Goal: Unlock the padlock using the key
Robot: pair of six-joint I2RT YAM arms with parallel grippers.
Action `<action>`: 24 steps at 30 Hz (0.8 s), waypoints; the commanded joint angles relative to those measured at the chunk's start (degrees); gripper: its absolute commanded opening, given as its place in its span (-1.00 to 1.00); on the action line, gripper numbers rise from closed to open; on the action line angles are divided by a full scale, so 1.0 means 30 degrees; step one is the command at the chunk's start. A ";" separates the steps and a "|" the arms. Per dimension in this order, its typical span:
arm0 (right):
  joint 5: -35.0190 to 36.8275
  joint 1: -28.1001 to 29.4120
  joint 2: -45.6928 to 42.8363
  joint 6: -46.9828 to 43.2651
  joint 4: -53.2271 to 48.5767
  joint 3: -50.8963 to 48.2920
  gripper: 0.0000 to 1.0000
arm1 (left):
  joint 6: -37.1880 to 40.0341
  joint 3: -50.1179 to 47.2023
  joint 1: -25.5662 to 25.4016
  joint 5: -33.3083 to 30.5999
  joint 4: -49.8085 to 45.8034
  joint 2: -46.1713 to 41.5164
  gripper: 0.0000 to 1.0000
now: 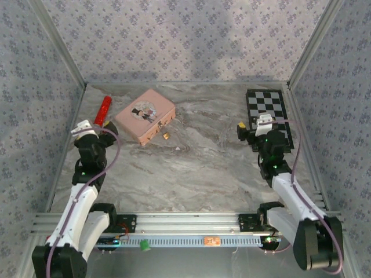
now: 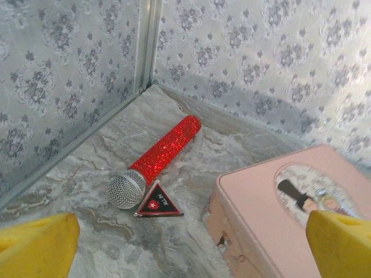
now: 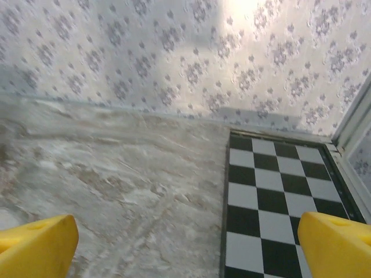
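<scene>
Since the padlock [image 1: 166,136] is looking like a tiny brass-gold cube of solid metal, I am judging it as stiff, dense for its size, slick-faced and not fragile. It is likely skidding or tipping if nudged, so a pinch across two flat opposite body faces is reading as the safest hold, keeping the keyhole side free. It is sitting on the marble table [image 1: 208,168] just beside the pink tin [image 1: 145,116], off the tin's near right edge, and I cannot tell if it is touching the tin. The key's place I am not able to tell.

Left gripper [image 1: 95,128] is hovering near the tin's left side, jaws standing wide apart and gripping nothing. Its yellow fingertips [image 2: 35,246] are framing the tin's corner and a red glitter microphone [image 2: 162,159] lying just past the tin's far left side. The left arm is stretching forward from its base with the wrist held nearly level, pointing toward the back wall.

Right gripper [image 1: 253,124] is hanging well apart from the tin, out to its right, over the near part of a checkerboard [image 3: 272,197]. Its jaws are also spread wide and empty, fingertips [image 3: 339,243] pointing toward the back wall. That arm is bending at the elbow and angling inward.
</scene>
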 commanded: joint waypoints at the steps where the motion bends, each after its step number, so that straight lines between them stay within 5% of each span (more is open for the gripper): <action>1: -0.0816 0.0322 -0.1566 0.1911 -0.4899 0.2231 0.98 | -0.4431 0.2061 0.0034 -0.0879 -0.6241 -0.0883 1.00; 6: -0.3305 0.0549 -0.2838 0.3982 -0.9710 0.4982 0.98 | -0.7002 0.3618 0.0325 0.0042 -1.1374 -0.1002 1.00; 11: -0.6389 0.0442 -0.4527 0.5968 -1.1325 0.4876 0.98 | -0.4425 0.3533 0.0916 0.6570 -1.0779 -0.2264 1.00; 16: -0.5534 0.0292 -0.6789 1.0124 -1.1790 0.2958 0.98 | -0.4361 0.2497 0.0671 1.1330 -0.8313 -0.2128 1.00; 19: -0.4567 0.0270 -0.7142 1.0129 -1.3497 0.3364 0.98 | -0.3929 0.2648 -0.1141 1.0968 -0.8470 -0.1066 1.00; 24: -0.1536 0.1065 -0.6196 1.0623 -1.8474 0.5399 0.98 | -0.2704 0.2374 -0.6633 0.7487 -0.7828 0.0024 1.00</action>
